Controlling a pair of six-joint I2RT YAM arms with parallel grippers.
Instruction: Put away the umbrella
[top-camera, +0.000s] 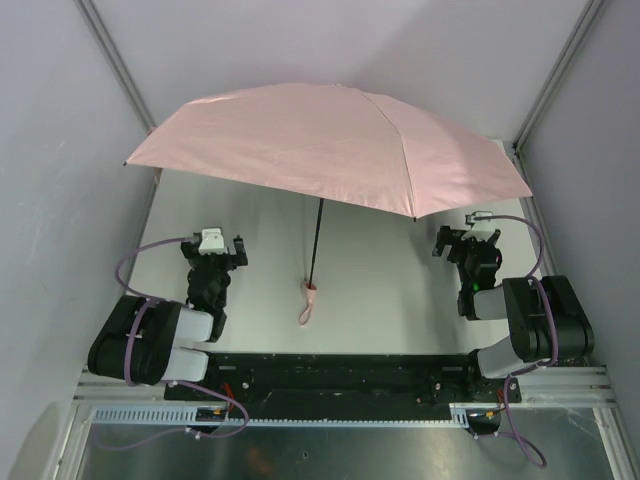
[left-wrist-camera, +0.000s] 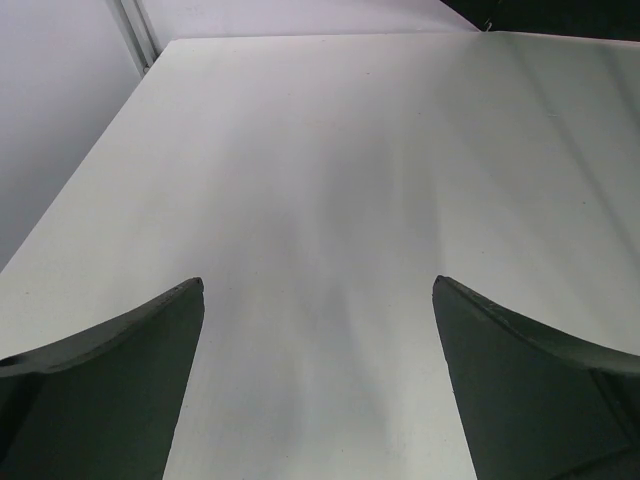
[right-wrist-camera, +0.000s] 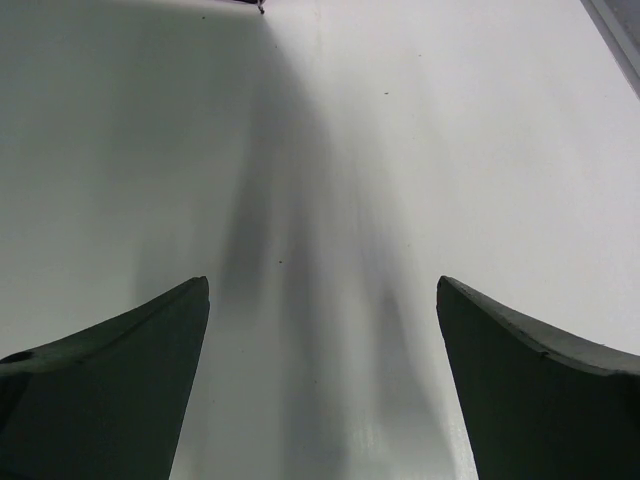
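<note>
A matte white table (top-camera: 390, 290) sits boxed in by pale grey walls (top-camera: 60, 170). The umbrella (top-camera: 330, 150) stands open on it, its pink fabric spread in smooth panels and tilted across the far half, at 12 o'clock from both arms. Its thin black shaft (top-camera: 317, 235) slants down to the small pink handle (top-camera: 310, 288) and strap loop (top-camera: 304, 312) — at 3 o'clock from the left gripper (left-wrist-camera: 318, 282) and 9 o'clock from the right gripper (right-wrist-camera: 322, 282). Both grippers gape wide, their dark curved fingers (left-wrist-camera: 120, 380) holding nothing — well apart from it.

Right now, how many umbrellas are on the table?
1. The open pale pink umbrella rests on the table, handle toward the near edge; its canopy could hide another behind.
</note>
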